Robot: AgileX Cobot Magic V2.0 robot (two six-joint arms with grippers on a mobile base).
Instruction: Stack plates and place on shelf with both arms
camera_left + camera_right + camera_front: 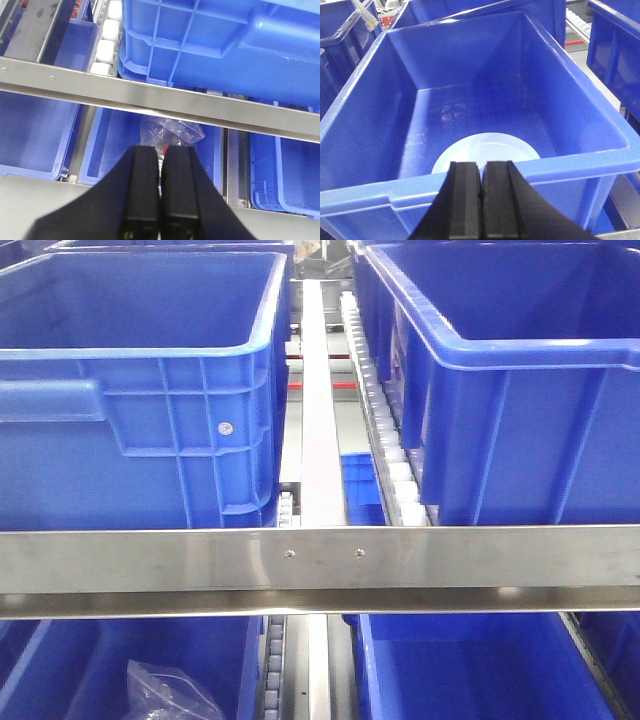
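One white plate with a bluish tint lies flat on the floor of a large blue bin in the right wrist view, near the bin's front wall. My right gripper is shut and empty, just outside and above the bin's front rim, in line with the plate. A second plate is not in view. My left gripper is shut and empty, hovering in front of the steel shelf rail. Neither gripper shows in the front view.
Two big blue bins stand on the upper shelf on roller tracks. Lower blue bins sit below the steel rail; one holds a crumpled clear plastic bag, which also shows in the front view.
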